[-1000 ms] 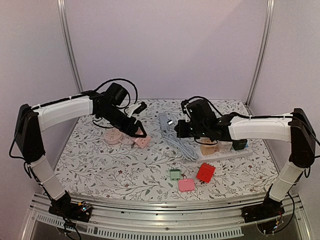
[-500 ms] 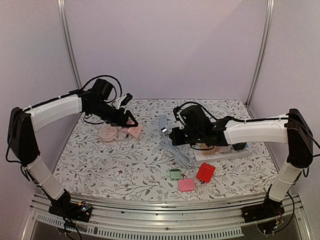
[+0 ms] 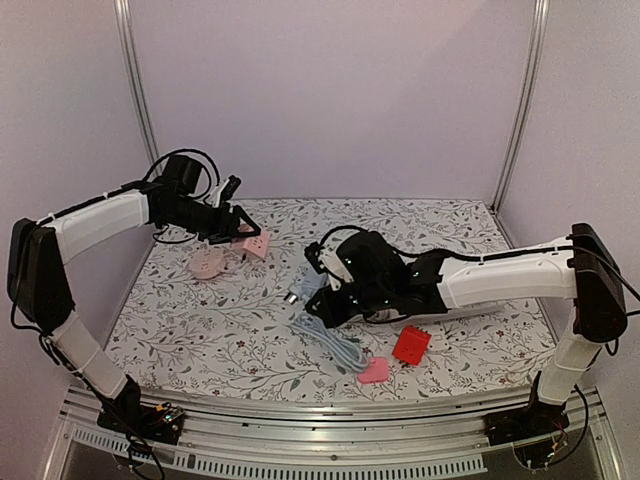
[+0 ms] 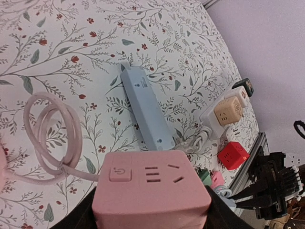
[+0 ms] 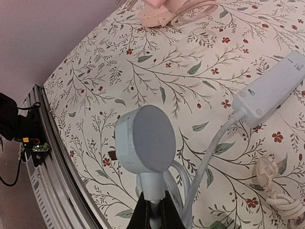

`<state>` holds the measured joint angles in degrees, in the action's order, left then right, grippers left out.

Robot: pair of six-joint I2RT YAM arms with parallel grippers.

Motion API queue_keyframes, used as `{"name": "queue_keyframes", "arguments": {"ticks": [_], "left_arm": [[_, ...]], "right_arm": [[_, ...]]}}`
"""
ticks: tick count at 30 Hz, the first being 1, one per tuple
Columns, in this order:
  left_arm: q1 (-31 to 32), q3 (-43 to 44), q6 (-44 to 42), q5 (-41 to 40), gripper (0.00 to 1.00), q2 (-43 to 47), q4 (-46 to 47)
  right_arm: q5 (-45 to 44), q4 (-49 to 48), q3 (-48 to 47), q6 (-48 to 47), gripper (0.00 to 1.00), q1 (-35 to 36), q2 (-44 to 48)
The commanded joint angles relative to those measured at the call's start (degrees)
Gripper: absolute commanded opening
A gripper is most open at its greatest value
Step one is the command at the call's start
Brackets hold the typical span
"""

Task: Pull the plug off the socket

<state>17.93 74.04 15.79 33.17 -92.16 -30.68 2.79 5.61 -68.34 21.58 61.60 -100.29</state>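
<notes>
The pale blue plug (image 5: pixel 145 138) hangs at the lower centre of my right wrist view with a bare prong showing, its neck pinched in my tightly closed right gripper (image 5: pixel 152 214) above the floral worktop (image 5: pixel 143 71). My left gripper (image 4: pixel 150 210), half spread, clamps the pink cube socket (image 4: pixel 151 188) at the bottom of its view.

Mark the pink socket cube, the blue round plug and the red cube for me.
pink socket cube (image 4: pixel 151 183), left wrist view, on its slotted face.
blue round plug (image 5: pixel 145 140), right wrist view, on its flat round back.
red cube (image 3: pixel 411 344), top external view, on its upper face.
</notes>
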Motion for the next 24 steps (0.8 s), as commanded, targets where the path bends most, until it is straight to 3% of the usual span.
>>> {"name": "queue_keyframes", "arguments": {"ticks": [1,5,11,16,19,24], "left_arm": [[-0.27,-0.03,0.47,2.41,0.17,2.68,2.92],[-0.31,-0.21,0.49,3.92,0.17,2.75,3.27],[0.13,-0.47,0.6,8.34,0.17,2.75,4.73],[1.18,-0.48,0.49,11.0,0.17,2.53,5.16],[2.17,-0.24,-0.23,13.35,0.17,2.3,5.19],[4.9,0.54,-1.94,21.23,0.18,1.21,4.71]], "right_arm": [[-4.33,1.88,-2.61,0.43,0.0,-0.22,-2.51],[-12.11,5.97,-3.36,3.39,0.06,-0.33,-4.08],[-15.35,5.87,-1.81,6.21,0.42,-1.02,-2.3],[-15.25,3.35,0.6,5.47,0.62,-2.09,1.2],[-12.44,0.1,3.48,4.9,0.68,-3.78,4.39],[-9.6,-4.71,6.62,-0.25,0.86,-5.14,8.42]]}}
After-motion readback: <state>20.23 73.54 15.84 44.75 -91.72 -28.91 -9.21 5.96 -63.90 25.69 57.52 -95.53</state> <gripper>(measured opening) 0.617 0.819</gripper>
